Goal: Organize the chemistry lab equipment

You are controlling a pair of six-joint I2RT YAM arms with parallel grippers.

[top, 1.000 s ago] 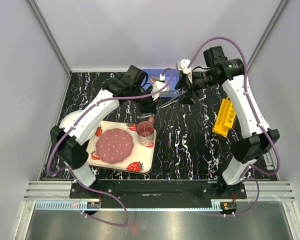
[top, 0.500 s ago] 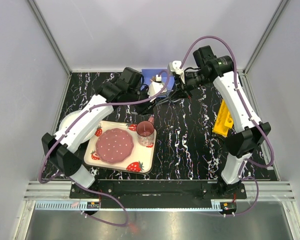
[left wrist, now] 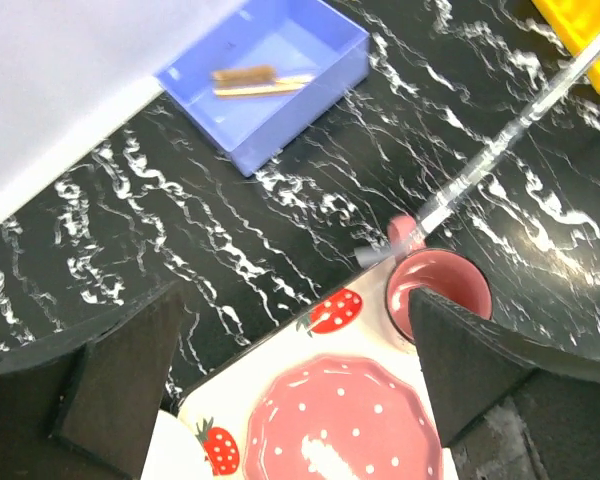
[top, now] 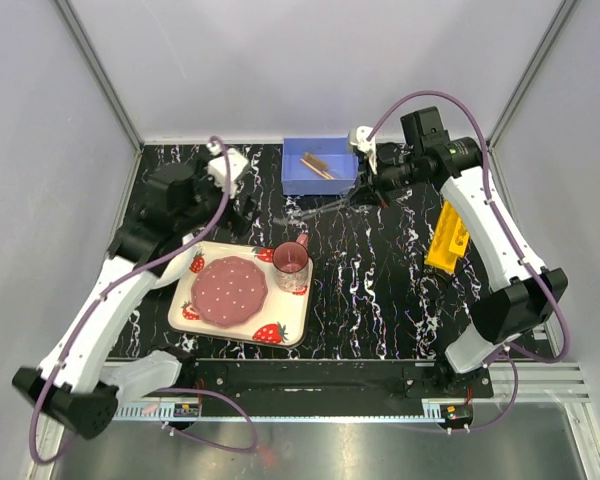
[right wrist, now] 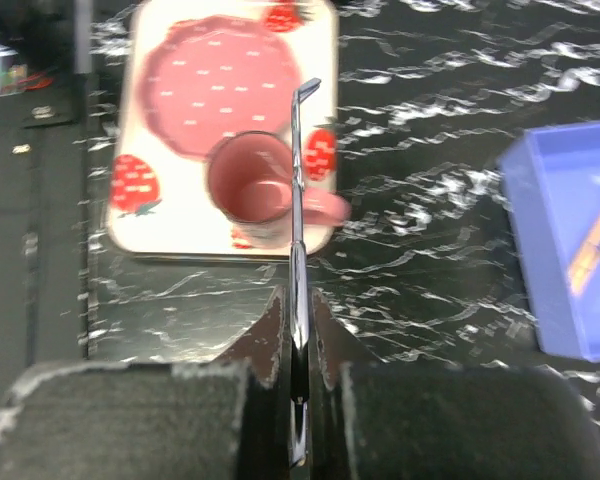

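Metal slim tool (right wrist: 297, 200) clamped in right pincer (right wrist: 300, 332); left pincer (left wrist: 300, 375) wide open, empty.

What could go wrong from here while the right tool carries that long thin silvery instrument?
1. The right tool is shut on only one end of the long thin silvery instrument, so the free end may pivot or slip.
2. Its tip hangs close to the pink plastic cup; a low swing could knock it.
3. The small blue plastic bin already holds a tan wooden brush, and the instrument looks about as long as the bin, so it might catch the rim.
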